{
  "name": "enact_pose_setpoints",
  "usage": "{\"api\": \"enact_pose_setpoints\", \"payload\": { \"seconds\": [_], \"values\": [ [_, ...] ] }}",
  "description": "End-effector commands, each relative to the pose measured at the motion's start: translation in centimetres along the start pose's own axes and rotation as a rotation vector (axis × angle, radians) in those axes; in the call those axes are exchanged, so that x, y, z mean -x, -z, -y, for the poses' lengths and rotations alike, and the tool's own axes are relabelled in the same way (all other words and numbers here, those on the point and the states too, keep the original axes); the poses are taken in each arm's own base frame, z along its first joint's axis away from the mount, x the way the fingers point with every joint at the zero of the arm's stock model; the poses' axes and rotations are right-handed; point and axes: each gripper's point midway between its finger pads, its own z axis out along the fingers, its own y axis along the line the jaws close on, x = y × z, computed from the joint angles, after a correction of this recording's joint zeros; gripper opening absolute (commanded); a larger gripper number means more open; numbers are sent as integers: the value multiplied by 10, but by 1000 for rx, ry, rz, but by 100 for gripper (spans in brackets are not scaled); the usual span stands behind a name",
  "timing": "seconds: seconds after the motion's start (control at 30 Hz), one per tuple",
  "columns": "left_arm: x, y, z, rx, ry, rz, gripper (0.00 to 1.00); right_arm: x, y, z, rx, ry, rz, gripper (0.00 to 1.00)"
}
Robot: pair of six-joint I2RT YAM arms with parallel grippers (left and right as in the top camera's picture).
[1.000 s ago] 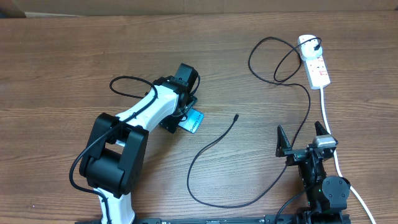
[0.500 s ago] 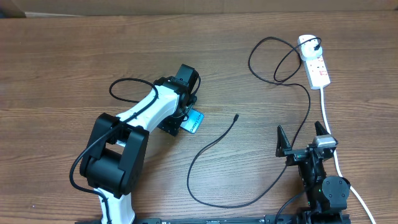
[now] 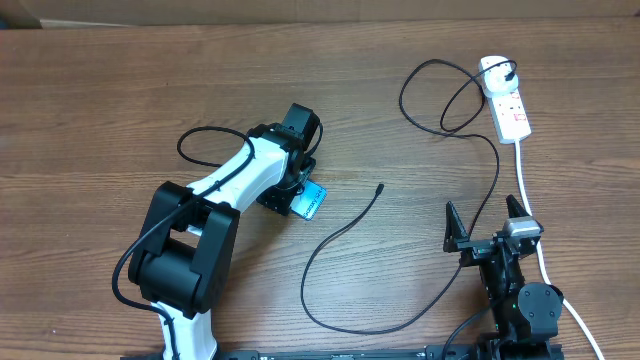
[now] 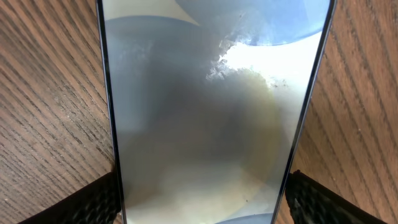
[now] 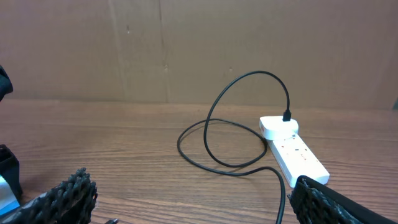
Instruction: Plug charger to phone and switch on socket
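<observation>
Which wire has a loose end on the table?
The thin black charger; its tip lies free mid-table. The thick white lead joins the socket and leaves view.

The phone [image 3: 312, 198] lies flat on the tabletop [image 3: 100, 100], left of centre. The left end effector [image 3: 297, 190] sits over it, with one finger [image 4: 93, 200] beside each long edge. The connector tip of the charger [image 3: 340, 240] lies to the right of the phone, apart from it. From the tip the cable runs toward the near edge, curves right, and passes beneath the right end effector [image 3: 482, 212] between its fingers. It then loops at the far right and ends plugged into the far end of the socket [image 3: 510, 100]. The socket's lead [image 3: 527, 190] runs toward the near edge, just right of the right end effector.
</observation>
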Motion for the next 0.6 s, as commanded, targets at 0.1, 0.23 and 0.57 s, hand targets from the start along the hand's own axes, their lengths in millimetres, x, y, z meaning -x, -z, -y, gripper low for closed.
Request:
{"api": "enact_pose_setpoints", "payload": {
  "seconds": [0.1, 0.23, 0.57],
  "values": [
    [-2, -16, -10, 48, 3, 8, 76, -2, 0, 0, -3, 1, 2, 100],
    [-2, -16, -9, 41, 3, 5, 72, -2, 0, 0, -3, 1, 2, 100],
    [-2, -16, -8, 40, 4, 5, 68, -2, 0, 0, -3, 1, 2, 100]
  ]
}}
